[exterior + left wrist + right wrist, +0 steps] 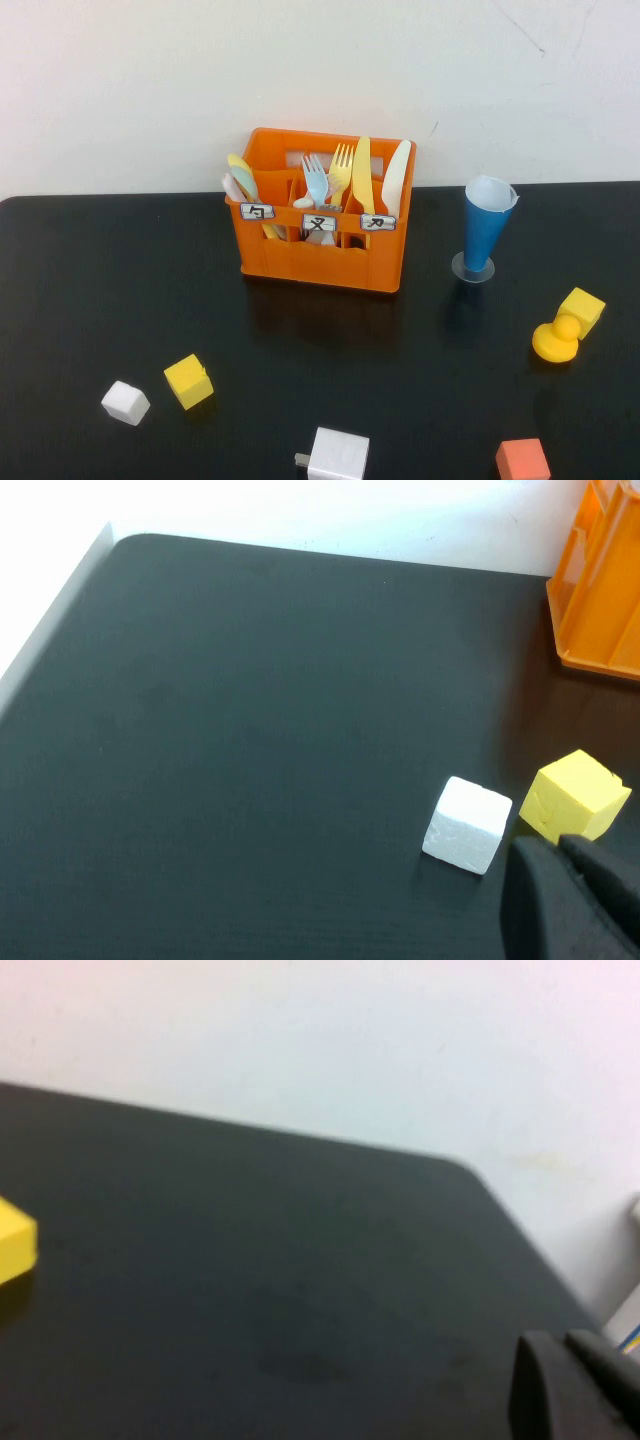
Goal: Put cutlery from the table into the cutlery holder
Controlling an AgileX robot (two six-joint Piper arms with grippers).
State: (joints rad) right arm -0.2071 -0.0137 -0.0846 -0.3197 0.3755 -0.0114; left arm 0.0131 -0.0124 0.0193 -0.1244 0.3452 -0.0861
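Both pieces, spoon [241, 180] and fork [315, 180], stand in the cutlery holder [320, 260]. Right tool [575, 1385] is closed, empty, over the surface [120, 290]; left tool [565, 895], near the white cube [467, 823]: cannot tell.

High view looks down on the table [90, 300]; both wrist views skim it low, close.

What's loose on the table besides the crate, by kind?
Blocks: 4 (white, yellow, yellow, orange)
Charger: 1
Yellow toy: 1
Blue cup: 1
Total: 7
Left end effector hovers by the white block; right end effector, shut, above the table near a corner.
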